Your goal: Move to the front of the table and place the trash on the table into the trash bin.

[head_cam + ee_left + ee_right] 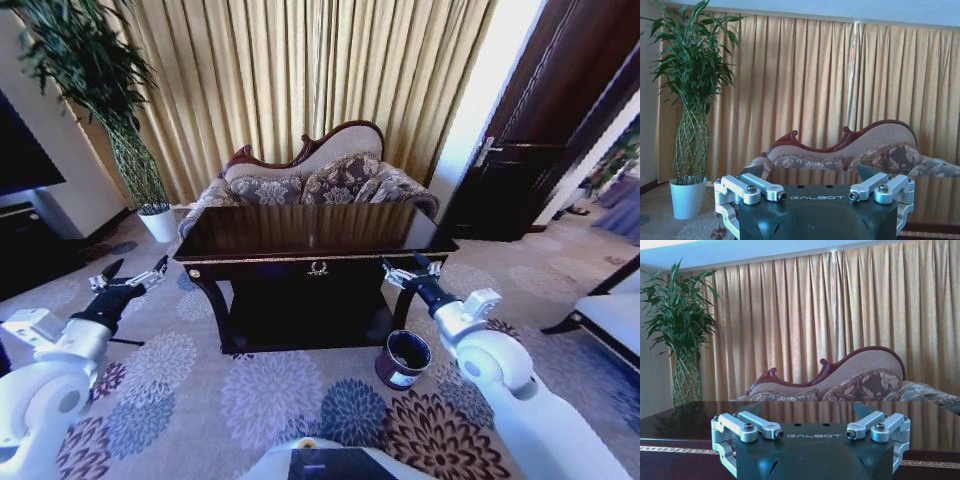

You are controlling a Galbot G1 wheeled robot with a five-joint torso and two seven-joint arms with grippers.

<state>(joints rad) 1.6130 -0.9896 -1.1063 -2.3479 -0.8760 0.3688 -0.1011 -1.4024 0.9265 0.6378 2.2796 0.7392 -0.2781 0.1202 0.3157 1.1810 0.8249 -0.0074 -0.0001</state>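
The table (pixel 315 232) stands straight ahead, its glossy dark top reflecting the curtains, with a gold emblem on the front rail. The trash is out of view; I see nothing lying on the top. The trash bin (pixel 403 358), a small dark round bucket with a white patch, sits on the carpet by the table's front right leg. My left gripper (pixel 130 272) hovers open, left of the table's front left corner. My right gripper (pixel 410 267) is open at the front right corner, above the bin. The wrist views show the left gripper (pixel 810 172) and the right gripper (pixel 807 410) empty before the table top (pixel 690 425).
A sofa (pixel 320 175) stands close behind the table. A tall plant in a white pot (pixel 157 222) is at the back left, a dark cabinet (pixel 30 240) at far left, a dark door (pixel 520 190) at the right, and a chair (pixel 615 315) at the right edge.
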